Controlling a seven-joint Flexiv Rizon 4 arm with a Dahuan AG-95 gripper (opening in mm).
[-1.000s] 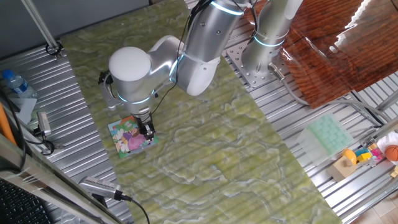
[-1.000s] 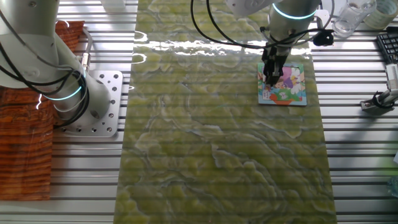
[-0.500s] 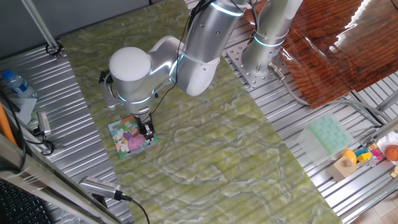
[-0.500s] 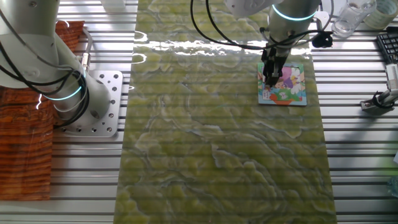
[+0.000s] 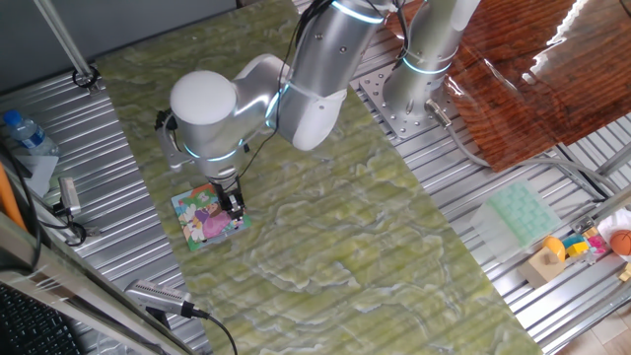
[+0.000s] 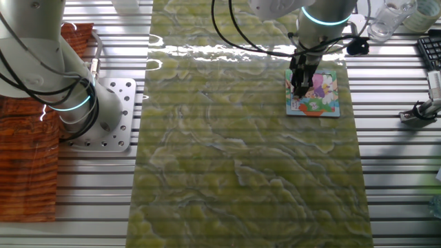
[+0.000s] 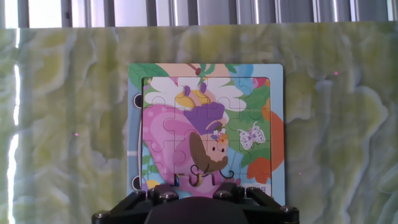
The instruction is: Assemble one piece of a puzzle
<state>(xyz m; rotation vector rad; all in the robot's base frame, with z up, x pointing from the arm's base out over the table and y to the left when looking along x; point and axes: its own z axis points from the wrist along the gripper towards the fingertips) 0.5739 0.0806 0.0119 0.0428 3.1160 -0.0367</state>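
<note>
Green marbled surface [image 5: 394, 237] carries the small teal-bordered square cartoon puzzle [image 6: 322, 93], directly beneath the hand [image 6: 300, 88] at its edge; finger state unclear.

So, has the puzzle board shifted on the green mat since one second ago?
No. The puzzle board lies at the same spot by the mat's edge in both fixed views, with the tool directly over it.
</note>
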